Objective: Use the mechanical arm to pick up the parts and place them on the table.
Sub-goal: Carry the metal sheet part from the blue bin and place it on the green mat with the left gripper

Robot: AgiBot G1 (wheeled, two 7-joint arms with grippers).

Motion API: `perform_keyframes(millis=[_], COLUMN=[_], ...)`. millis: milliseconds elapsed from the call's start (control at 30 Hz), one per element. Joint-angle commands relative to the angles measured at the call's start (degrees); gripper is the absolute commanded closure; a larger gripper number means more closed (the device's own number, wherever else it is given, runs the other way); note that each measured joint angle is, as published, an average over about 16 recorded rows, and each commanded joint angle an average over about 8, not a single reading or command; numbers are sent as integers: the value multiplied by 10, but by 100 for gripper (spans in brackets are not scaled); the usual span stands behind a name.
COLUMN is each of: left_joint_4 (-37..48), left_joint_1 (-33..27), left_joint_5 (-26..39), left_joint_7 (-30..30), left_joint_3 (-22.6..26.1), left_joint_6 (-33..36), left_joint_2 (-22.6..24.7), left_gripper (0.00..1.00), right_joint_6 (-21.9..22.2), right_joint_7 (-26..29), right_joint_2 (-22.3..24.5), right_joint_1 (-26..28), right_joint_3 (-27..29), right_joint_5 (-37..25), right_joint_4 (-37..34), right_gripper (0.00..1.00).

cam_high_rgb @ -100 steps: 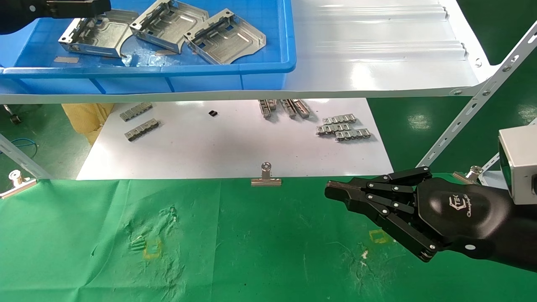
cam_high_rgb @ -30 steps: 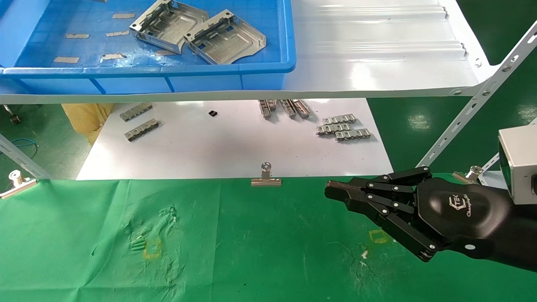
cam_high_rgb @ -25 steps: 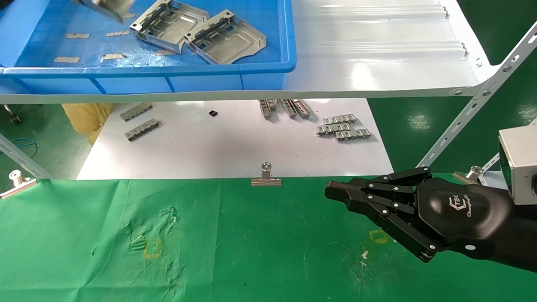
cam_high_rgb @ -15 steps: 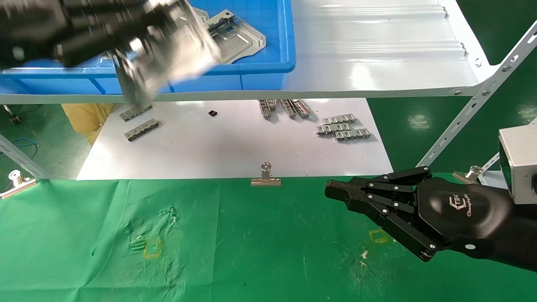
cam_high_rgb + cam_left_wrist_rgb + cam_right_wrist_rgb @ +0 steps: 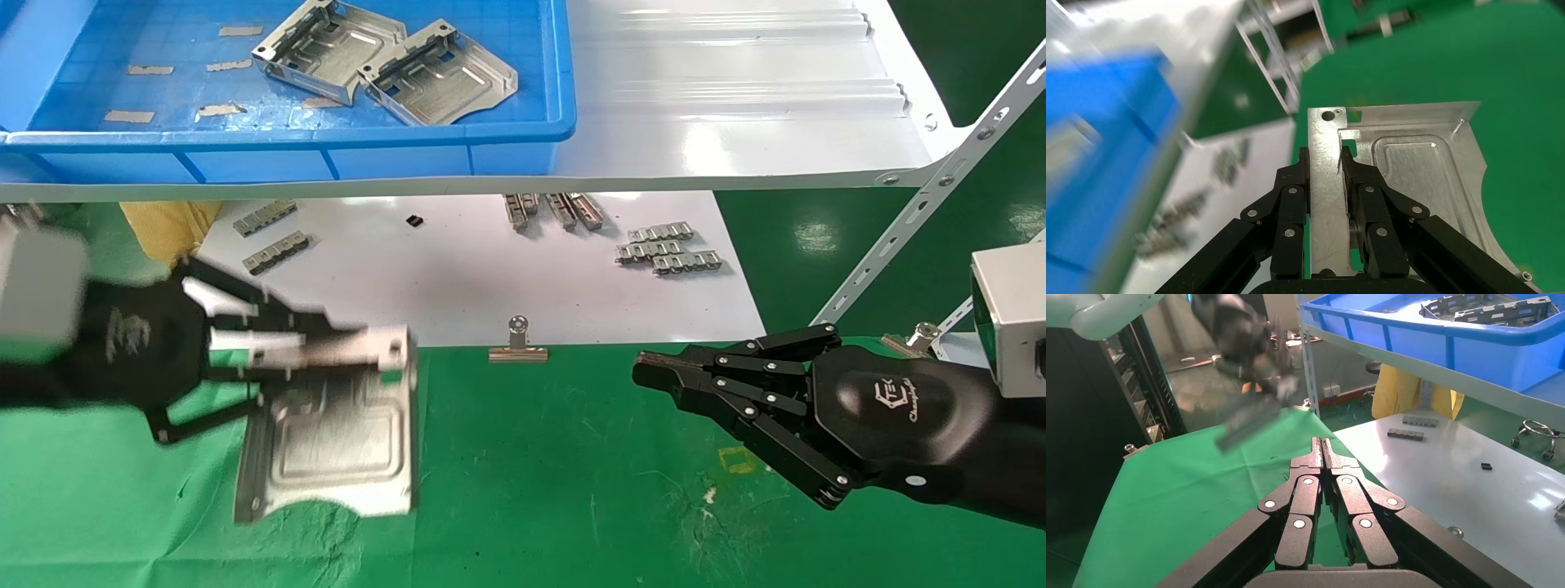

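My left gripper (image 5: pixel 327 353) is shut on the upturned side wall of a silver part (image 5: pixel 327 437), holding it well above the left of the green table (image 5: pixel 531 490), clear of the cloth. The left wrist view shows the gripper (image 5: pixel 1325 160) pinching the wall, with the embossed part (image 5: pixel 1419 177) spread beyond it. Two more parts (image 5: pixel 327 45) (image 5: pixel 441 73) lie in the blue bin (image 5: pixel 286 135) on the shelf. My right gripper (image 5: pixel 654 376) (image 5: pixel 1322 443) hangs shut and empty over the table's right side. The right wrist view shows the held part (image 5: pixel 1248 425) far off.
A glossy white shelf (image 5: pixel 735 106) carries the bin, with a slanted perforated strut (image 5: pixel 923 204) at the right. Below it a white board (image 5: pixel 458 286) holds small linked clips (image 5: pixel 670 249). A binder clip (image 5: pixel 518 345) sits on the cloth's far edge.
My left gripper took one part out of the blue bin and swung it down and forward over the left of the green table. The right arm has not moved.
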Motion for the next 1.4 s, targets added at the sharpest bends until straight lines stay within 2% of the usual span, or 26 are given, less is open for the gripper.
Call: perform_keyframes(millis=[33,367,600,1100,1133,1167,1333,1400], left_joint_4=[-10,-28,-58,-67,-66,-66,-64,-64], left_joint_1=[11,85,125,136,137,137,142,143], left_joint_5=[10,109,134,181,183,185,189,189], left_joint_7=[17,68,60,64,65,67,73,75], left_joint_3=[20,59,64,78,79,79,80,80], left_joint_6=[-2,-102,-166,-201,-202,-204,-211,-214], left_joint_2=[-11,-9,-8,-6,-6,-6,-5,-5], left_gripper=[100,100,100,99,95,85,23,2], right_joint_6=[0,0,0,0,0,0,0,0], right_joint_7=[0,0,0,0,0,0,0,0], right_joint_2=[0,0,0,0,0,0,0,0], right_joint_1=[0,0,0,0,0,0,0,0], right_joint_3=[0,0,0,0,0,0,0,0], right_joint_5=[0,0,0,0,0,0,0,0], right_joint_4=[0,0,0,0,0,0,0,0], right_gripper=[100,100,100,100,100,100,100,100])
